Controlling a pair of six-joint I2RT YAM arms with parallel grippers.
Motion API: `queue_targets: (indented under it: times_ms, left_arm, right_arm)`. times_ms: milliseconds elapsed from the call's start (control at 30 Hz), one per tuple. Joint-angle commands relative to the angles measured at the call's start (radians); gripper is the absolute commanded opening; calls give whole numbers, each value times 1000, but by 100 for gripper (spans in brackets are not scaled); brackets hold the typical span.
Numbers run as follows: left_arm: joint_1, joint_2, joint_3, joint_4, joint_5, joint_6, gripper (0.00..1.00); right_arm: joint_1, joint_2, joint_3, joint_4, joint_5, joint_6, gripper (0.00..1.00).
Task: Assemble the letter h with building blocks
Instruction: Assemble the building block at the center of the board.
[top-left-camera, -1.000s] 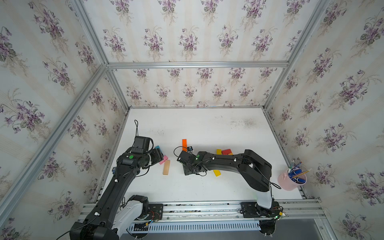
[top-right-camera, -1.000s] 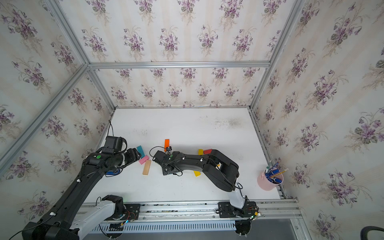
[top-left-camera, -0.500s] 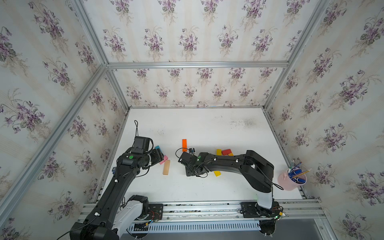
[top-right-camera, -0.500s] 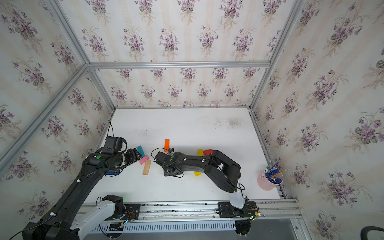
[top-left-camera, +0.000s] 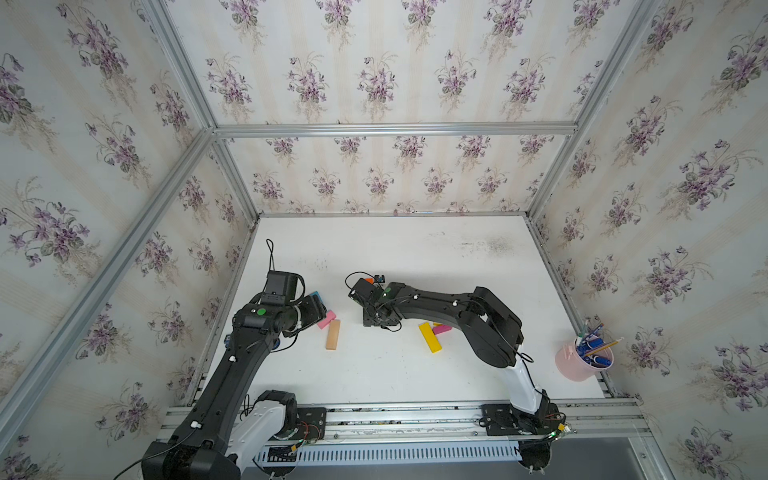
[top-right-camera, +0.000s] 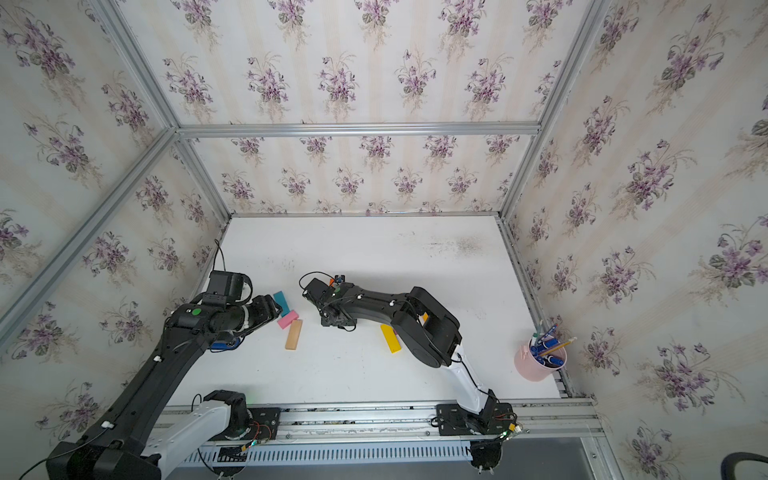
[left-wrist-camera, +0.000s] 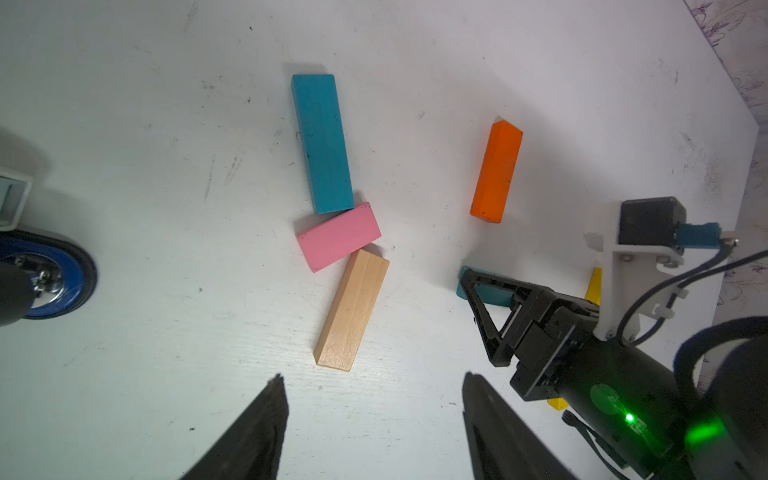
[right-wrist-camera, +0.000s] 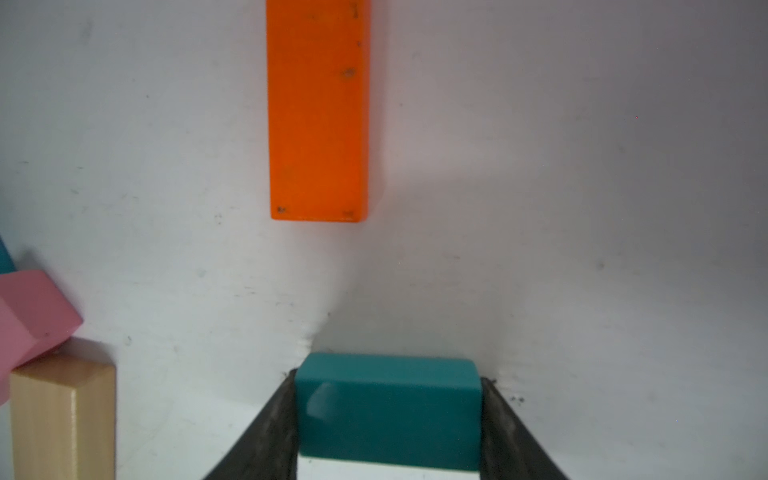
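The right tool (right-wrist-camera: 387, 378) is closed on a short teal block (right-wrist-camera: 388, 409), one finger pressed to each of its side faces, low over the white bench (top-left-camera: 395, 374). Straight ahead of its tips, apart from the held block, an orange bar (right-wrist-camera: 318, 112) lies flat in line with the tool. Off to one side of that tool sits a cluster of three. The left tool (left-wrist-camera: 372, 377) stands wide with nothing between its fingers, above the bench, aimed at that same cluster. Just beyond its tips lies a wood block (left-wrist-camera: 352, 309), whose far end meets a pink block (left-wrist-camera: 338, 236) lying crosswise. Past the pink one a long teal bar (left-wrist-camera: 322, 143) touches it and runs on away from the tool. Behind the right tool, beside its arm (top-left-camera: 436, 301), a yellow bar (top-left-camera: 429, 337) lies in a top view. A magenta block (top-left-camera: 442, 329) sits just beside it, partly hidden under the arm. Whether those two touch cannot be told.
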Motion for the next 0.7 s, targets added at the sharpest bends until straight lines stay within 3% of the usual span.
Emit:
queue_targets:
  times_ms: [0,300,467,667]
  left_arm:
    - [3,6,-1,13,14,12,69]
    - [5,6,-4,14,14,13,69]
    - [5,6,-3,15,17,13,69]
    - [6,6,-2,15,20,13,69]
  right_arm:
    - [-8,33,23,-12,-16,-2,47]
    - [-35,75,71,-27,-7,-12,50]
    - [-33,89,89,-34,-15,-13,62]
    - [-33,85,88,-36,-19,-13,64]
